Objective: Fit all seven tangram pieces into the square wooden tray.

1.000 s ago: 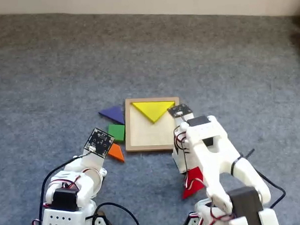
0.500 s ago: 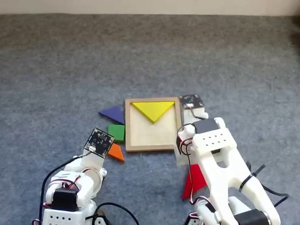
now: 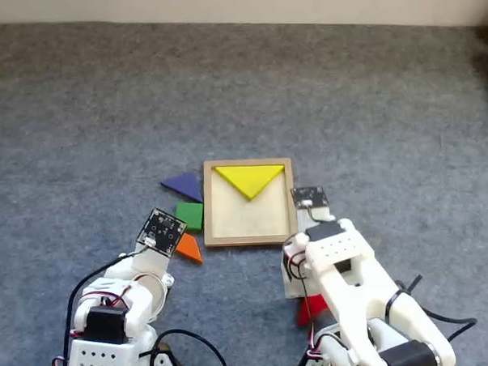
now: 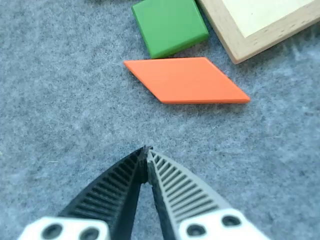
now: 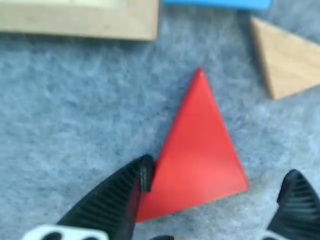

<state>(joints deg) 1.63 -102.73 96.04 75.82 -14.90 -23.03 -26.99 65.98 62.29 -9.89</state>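
Right wrist view: right gripper (image 5: pixel 220 177), angled down, gapes wide astride the red triangle (image 5: pixel 197 145); left gripper (image 4: pixel 146 155) closed, empty.

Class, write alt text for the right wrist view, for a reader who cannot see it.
A flat red triangle piece lies on grey carpet between the open fingers of the right gripper, one fingertip at its edge. Beyond it are the rim of the wooden tray, a plain wooden triangle and the edge of a blue piece.
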